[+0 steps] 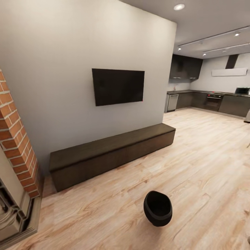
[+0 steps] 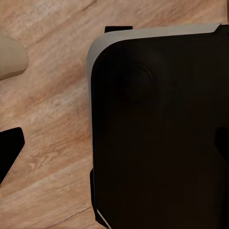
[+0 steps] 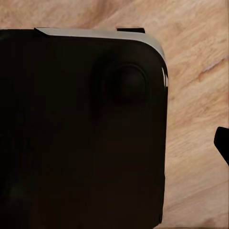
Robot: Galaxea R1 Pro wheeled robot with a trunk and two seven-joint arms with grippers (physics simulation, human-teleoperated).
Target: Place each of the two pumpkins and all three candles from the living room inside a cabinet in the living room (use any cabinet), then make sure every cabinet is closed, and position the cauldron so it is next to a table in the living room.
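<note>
The long, low dark-brown cabinet runs along the grey wall in the head view, its plain front panels all shut. A black cauldron sits on the wood floor in front of it, nearer to me and apart from the cabinet. The pumpkins, the other candles and the table are out of view, but one beige candle shows in part on the floor at the left edge of the left wrist view. In the left wrist view one dark fingertip of my left gripper shows at the picture's edge over the floor. A matching fingertip of my right gripper shows in the right wrist view. Both stand wide apart, holding nothing.
A black TV hangs above the cabinet. A brick fireplace stands at the left. A dark kitchen lies at the back right. My black, grey-edged base lies under both wrists. Wood floor stretches to the right.
</note>
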